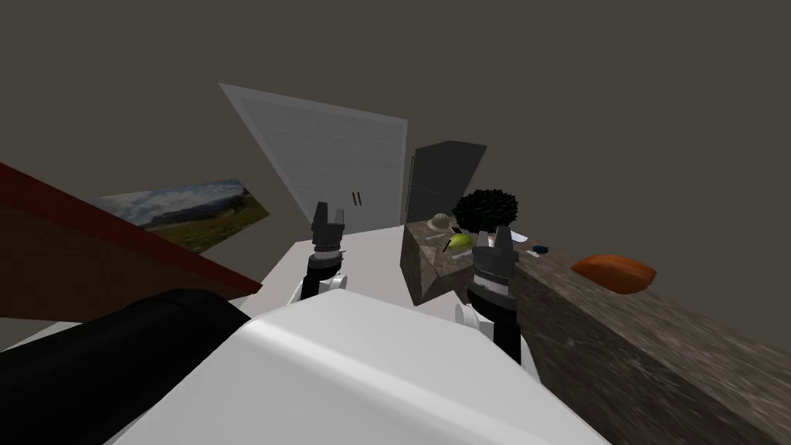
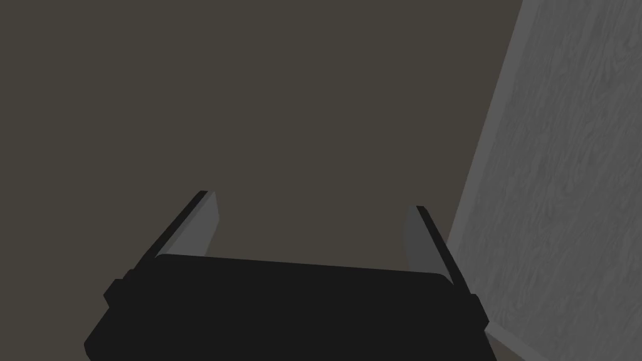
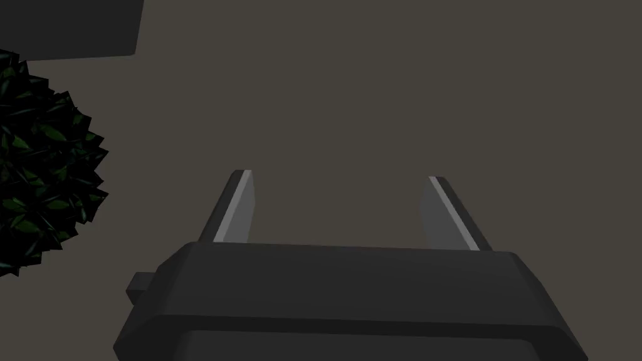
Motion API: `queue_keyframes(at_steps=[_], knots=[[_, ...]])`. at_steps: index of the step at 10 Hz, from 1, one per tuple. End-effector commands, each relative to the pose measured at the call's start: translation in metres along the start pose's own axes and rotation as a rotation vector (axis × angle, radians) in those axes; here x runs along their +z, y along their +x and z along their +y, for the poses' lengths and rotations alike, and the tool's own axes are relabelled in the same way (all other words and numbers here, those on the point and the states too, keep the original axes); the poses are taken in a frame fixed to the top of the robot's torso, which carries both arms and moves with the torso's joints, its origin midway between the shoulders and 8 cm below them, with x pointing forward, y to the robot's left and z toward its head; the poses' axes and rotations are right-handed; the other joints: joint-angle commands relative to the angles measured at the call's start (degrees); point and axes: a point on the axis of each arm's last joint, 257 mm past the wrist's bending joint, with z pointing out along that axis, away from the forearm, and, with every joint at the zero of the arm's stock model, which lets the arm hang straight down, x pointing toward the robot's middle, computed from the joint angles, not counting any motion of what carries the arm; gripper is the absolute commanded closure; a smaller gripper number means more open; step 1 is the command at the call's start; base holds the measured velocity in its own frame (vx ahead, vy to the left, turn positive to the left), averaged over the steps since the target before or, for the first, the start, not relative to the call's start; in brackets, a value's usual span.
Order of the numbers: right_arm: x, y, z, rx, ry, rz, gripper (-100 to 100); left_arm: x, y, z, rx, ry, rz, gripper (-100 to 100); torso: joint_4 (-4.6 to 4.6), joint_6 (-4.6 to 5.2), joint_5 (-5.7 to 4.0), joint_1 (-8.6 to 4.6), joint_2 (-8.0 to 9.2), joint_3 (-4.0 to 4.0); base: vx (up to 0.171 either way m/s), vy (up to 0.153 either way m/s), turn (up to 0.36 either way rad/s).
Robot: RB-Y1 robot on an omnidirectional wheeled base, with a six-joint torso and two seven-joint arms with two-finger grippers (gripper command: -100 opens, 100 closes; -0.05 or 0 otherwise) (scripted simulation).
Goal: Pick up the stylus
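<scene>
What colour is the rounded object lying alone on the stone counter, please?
The rounded object is orange-red, best seen in the head view.

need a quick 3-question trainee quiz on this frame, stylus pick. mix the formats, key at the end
1. True or false: the left gripper and the right gripper are both shut.
2. In the right wrist view, what stands off to the side of the right gripper? A) a dark leafy plant B) a red mug C) a lamp
3. Fill in: the thin dark stylus lies on the counter next to a small ____-coloured thing.

Key
1. False: both are open, with nothing between the fingers.
2. A
3. yellow-green, the yellow-green thing in front of the plant.
</scene>
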Motion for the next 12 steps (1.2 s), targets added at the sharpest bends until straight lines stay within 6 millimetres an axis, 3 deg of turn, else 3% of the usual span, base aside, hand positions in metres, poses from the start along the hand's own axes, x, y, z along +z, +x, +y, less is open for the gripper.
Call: queue_keyframes(at_steps=[1, 6, 10, 12], knots=[[-0.001, 0.005, -0.004, -0.041, 0.001, 0.051, -100, 0.0, 0.0, 0.0, 0.0, 0.0, 0.0, 0, 0.0, 0.0, 0.0, 0.0, 0.0, 0.0, 0.02, 0.039, -0.059], [-0.004, 0.007, -0.033, -0.271, 0.015, 0.197, -100, 0.0, 0.0, 0.0, 0.0, 0.0, 0.0, 0, -0.1, 0.01, 0.08, 0.35, -0.48, -0.27, 0.102, 0.095, -0.143], [-0.004, -0.006, -0.058, -0.45, 0.034, 0.246, -100, 0.0, 0.0, 0.0, 0.0, 0.0, 0.0, 0, -0.16, 0.01, 0.15, 0.62, -0.69, -0.4, 0.153, 0.166, -0.174], [-0.004, -0.022, -0.076, -0.564, 0.055, 0.262, -100, 0.0, 0.0, 0.0, 0.0, 0.0, 0.0, 0, -0.12, 0.0, 0.1, 0.44, -0.52, -0.31, 0.142, 0.138, -0.16]])
